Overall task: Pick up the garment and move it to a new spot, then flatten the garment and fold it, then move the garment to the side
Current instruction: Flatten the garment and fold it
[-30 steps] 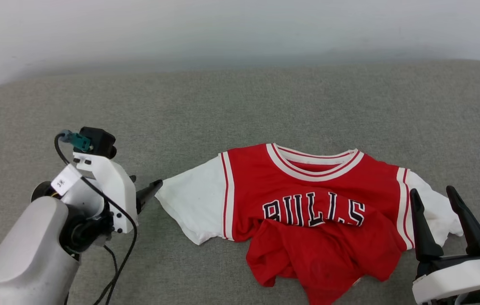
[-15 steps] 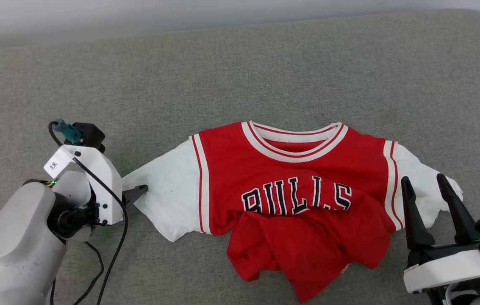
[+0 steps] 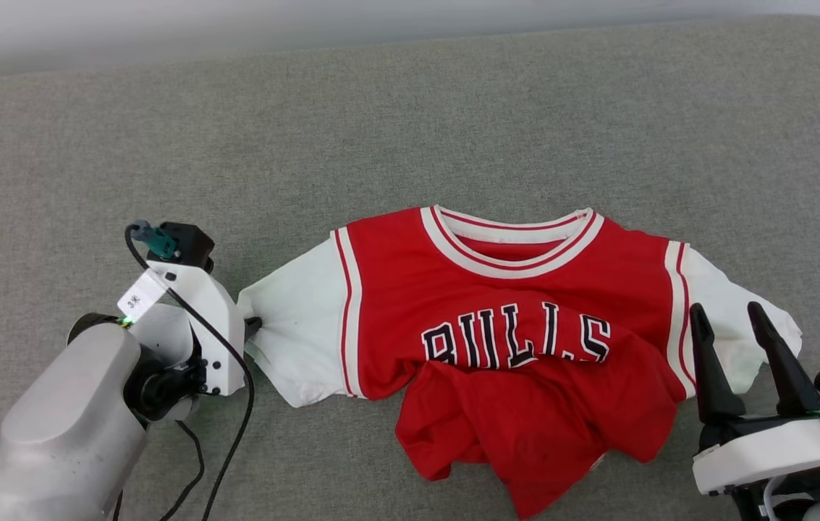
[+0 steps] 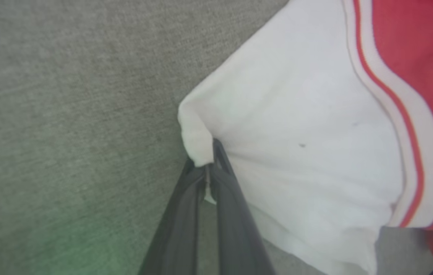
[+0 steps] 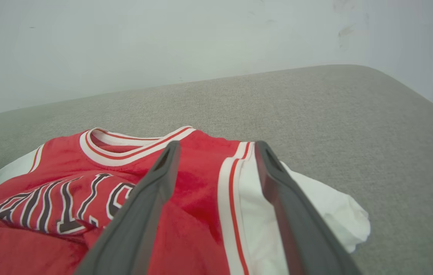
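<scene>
Grey woven upholstery (image 3: 410, 123) is lying under everything. At the left, the left gripper (image 3: 253, 327) is pinching the outer corner of the garment's white sleeve. In the left wrist view its dark fingers (image 4: 224, 179) are pressing together with a fold of white cloth caught at their tips. The garment (image 3: 518, 289) is lying on the upholstery from centre to right, collar pointing away from the robot and black lettering facing up. Its red lower part is bunching in loose folds on the near side. At the right, the right gripper (image 3: 724, 312) is hanging by the other white sleeve with its fingers spread wide, gripping nothing. Its own camera is showing them (image 5: 216, 147) straddling the striped sleeve seam.
</scene>
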Tool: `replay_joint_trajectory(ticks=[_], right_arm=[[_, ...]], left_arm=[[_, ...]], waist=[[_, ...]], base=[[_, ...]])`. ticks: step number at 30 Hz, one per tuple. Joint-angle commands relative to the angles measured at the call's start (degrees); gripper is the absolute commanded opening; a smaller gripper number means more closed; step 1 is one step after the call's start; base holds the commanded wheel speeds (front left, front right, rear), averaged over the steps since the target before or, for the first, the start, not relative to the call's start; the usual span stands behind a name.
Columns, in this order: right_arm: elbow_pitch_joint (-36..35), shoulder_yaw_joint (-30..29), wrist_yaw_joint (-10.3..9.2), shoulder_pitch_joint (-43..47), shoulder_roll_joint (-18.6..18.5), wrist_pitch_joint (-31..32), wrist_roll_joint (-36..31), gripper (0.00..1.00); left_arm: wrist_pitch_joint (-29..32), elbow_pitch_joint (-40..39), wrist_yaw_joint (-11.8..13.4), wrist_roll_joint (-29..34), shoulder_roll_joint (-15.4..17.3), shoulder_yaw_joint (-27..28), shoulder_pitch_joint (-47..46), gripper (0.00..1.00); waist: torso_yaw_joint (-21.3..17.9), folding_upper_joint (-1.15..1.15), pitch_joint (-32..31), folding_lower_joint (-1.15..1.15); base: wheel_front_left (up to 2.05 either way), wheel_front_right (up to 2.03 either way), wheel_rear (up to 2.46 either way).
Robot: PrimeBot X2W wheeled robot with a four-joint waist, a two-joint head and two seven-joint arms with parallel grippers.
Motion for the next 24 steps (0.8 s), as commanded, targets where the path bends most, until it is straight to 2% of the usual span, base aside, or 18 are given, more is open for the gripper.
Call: replay_joint_trajectory(ticks=[1,6,9,16,20,24], right_arm=[[0.25,-0.51,-0.02,-1.03,0.06,0.33,1.34,1.00],[2.27,-4.07,-0.02,-1.68,0.06,2.85,2.75,1.00],[4.44,-7.11,-0.02,-2.37,0.03,6.72,3.48,1.00],[11.40,-12.52,-0.01,-5.61,-6.34,22.36,7.77,1.00],[15.37,-14.24,-0.02,-8.72,-9.67,32.38,10.09,1.00],[19.05,-14.27,-0.02,-12.70,-12.40,38.76,11.09,1.00]], left_arm=[[1.21,2.83,-0.79,-0.02,-4.05,-5.33,7.26,0.00],[-7.86,2.20,-0.68,1.93,-1.55,-4.17,4.46,0.00],[-12.65,0.97,-0.52,2.84,-0.47,-3.20,3.11,0.00],[-19.06,-3.72,0.33,5.98,0.91,-2.59,0.76,0.00],[-20.64,-8.29,1.62,6.77,1.02,-2.03,0.06,0.00],[-21.33,-13.20,2.73,7.52,1.87,-1.44,-0.97,0.00]], waist=[[0.38,-0.01,-0.61,0.00],[1.19,-0.01,-2.77,0.00],[1.85,-0.01,-4.20,0.00],[3.84,-0.01,-5.82,0.00],[5.10,-0.01,-5.05,0.00],[6.18,-0.01,-3.15,0.00]], base=[[0.00,0.00,0.00],[0.00,0.00,0.00],[0.00,0.00,0.00],[0.00,0.00,0.00],[0.00,0.00,0.00],[0.00,0.00,0.00]])
